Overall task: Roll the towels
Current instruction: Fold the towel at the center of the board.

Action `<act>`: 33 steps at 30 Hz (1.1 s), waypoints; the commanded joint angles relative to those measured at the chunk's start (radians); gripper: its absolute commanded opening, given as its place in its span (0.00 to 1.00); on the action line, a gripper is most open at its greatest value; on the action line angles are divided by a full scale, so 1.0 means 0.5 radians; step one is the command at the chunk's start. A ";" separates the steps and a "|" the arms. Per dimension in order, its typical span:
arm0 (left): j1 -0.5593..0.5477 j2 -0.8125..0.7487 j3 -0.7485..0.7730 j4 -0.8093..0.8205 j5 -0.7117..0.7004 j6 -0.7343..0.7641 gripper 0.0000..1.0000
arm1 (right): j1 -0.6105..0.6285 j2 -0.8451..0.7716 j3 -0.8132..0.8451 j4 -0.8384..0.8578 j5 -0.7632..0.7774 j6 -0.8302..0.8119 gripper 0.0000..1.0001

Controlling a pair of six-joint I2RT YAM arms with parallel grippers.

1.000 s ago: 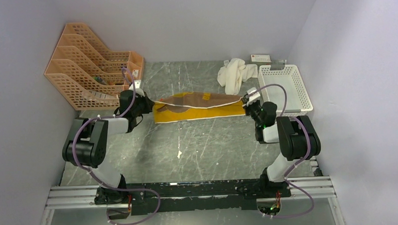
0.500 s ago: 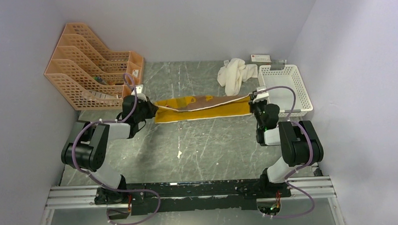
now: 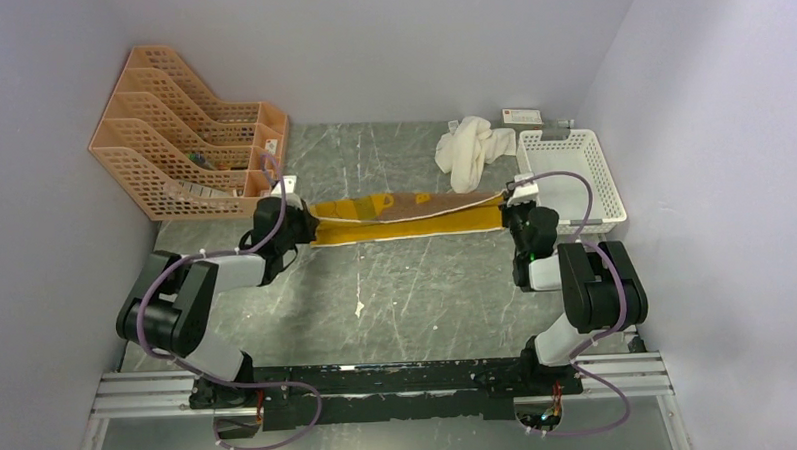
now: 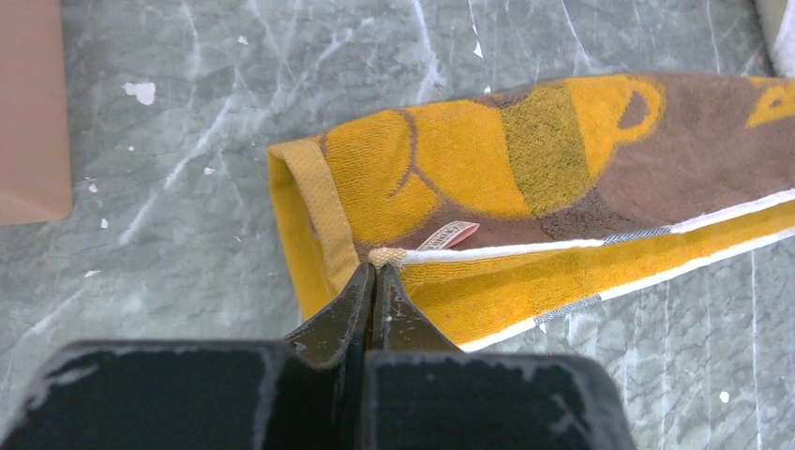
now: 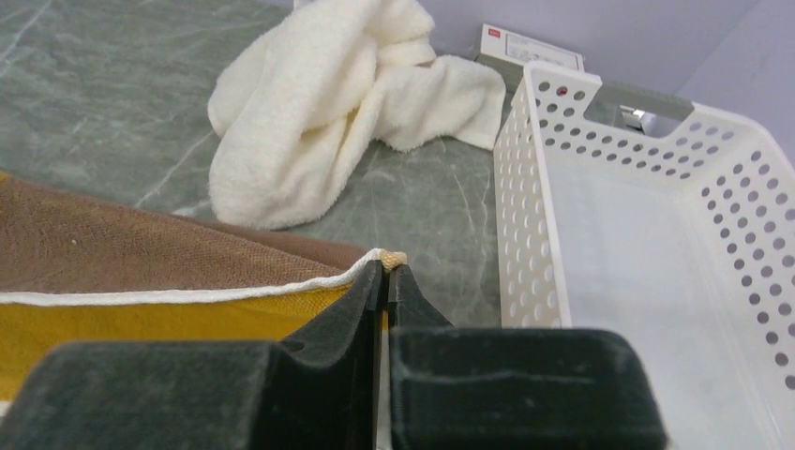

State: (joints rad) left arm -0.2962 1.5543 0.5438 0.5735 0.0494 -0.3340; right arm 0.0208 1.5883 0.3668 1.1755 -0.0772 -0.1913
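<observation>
Both pairs of jaws are clamped on bare corner tips of the brown-and-yellow towel, stretched along the counter left of the white basket, so an uneven tug could slip a corner free and skew the fold.

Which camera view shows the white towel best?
The right wrist view: the white towel lies crumpled and large, folds clear. The top view shows it small, near the basket. The left wrist view shows no clear part of it.
</observation>
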 commanded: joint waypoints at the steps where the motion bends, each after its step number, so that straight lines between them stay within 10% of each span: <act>1: -0.097 -0.062 -0.036 -0.045 -0.188 0.072 0.07 | -0.008 -0.033 -0.061 0.063 0.101 -0.011 0.00; 4: -0.114 -0.092 -0.038 -0.065 -0.202 0.046 0.08 | -0.008 -0.061 -0.068 0.078 0.099 -0.013 0.04; 5: -0.119 -0.119 -0.029 -0.086 -0.220 0.043 0.12 | -0.004 -0.073 -0.081 0.124 0.107 -0.013 0.21; 7: -0.128 -0.175 -0.002 -0.140 -0.264 0.052 0.22 | -0.003 -0.095 -0.112 0.229 0.115 -0.019 0.95; 8: -0.130 -0.211 0.017 -0.180 -0.292 0.061 0.32 | -0.002 -0.111 -0.129 0.277 0.087 -0.035 0.99; 13: -0.135 -0.433 0.134 -0.406 -0.440 0.137 0.99 | 0.007 -0.216 -0.204 0.536 0.083 -0.044 1.00; 19: -0.085 -0.516 0.276 -0.662 -0.386 0.181 0.99 | 0.004 -0.249 -0.117 0.599 0.372 0.398 1.00; 22: 0.100 -0.286 0.471 -0.953 -0.071 0.055 0.99 | -0.030 -0.344 0.134 -0.203 0.567 1.088 1.00; 26: 0.312 0.068 0.732 -1.201 0.370 -0.094 0.99 | -0.047 -0.108 0.973 -1.682 0.348 1.057 1.00; 33: 0.365 0.358 0.857 -1.183 0.738 -0.224 0.92 | -0.051 0.015 1.211 -2.045 0.337 1.086 0.98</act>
State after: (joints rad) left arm -0.1089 1.7115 0.9298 0.0158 0.2401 -0.3870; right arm 0.0010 1.5799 0.9791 0.4191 0.0998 0.2897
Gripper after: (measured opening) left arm 0.965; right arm 0.996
